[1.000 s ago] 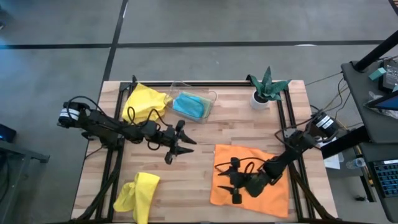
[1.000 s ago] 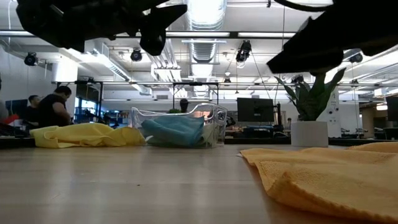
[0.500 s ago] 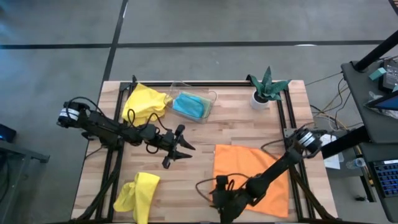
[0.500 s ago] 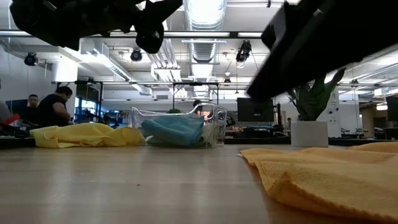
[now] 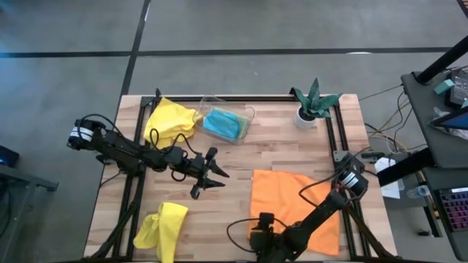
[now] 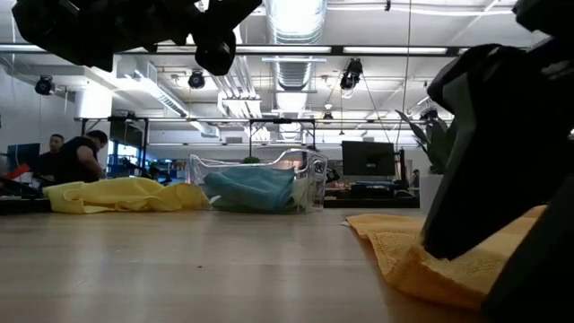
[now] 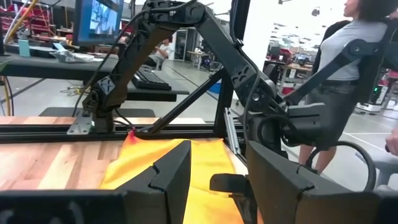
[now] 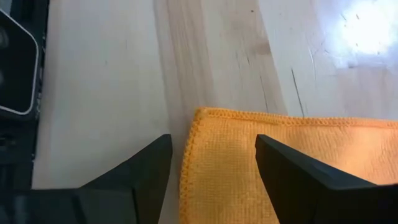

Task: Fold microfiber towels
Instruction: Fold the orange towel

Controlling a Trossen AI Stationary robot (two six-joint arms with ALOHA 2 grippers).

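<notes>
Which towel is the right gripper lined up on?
The orange towel: the open right gripper straddles its corner. The yellow and blue ones lie far off.

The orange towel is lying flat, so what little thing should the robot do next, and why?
Probably lower the right gripper and close it on the orange towel's corner. Its fingers are open on either side of that corner, and the towel lies unfolded on the table. The left gripper hangs above bare wood, holding nothing.

1. The towel (image 5: 289,201) at lower right is plain orange.
2. Two towels, upper left (image 5: 170,118) and lower left (image 5: 162,228), are bright yellow.
3. The towel (image 5: 223,123) in the clear tray (image 5: 248,113) is turquoise.
4. The desk (image 5: 285,150) is pale striped wood.
5. The plant (image 5: 315,96) is green, its pot (image 5: 305,118) white.
</notes>
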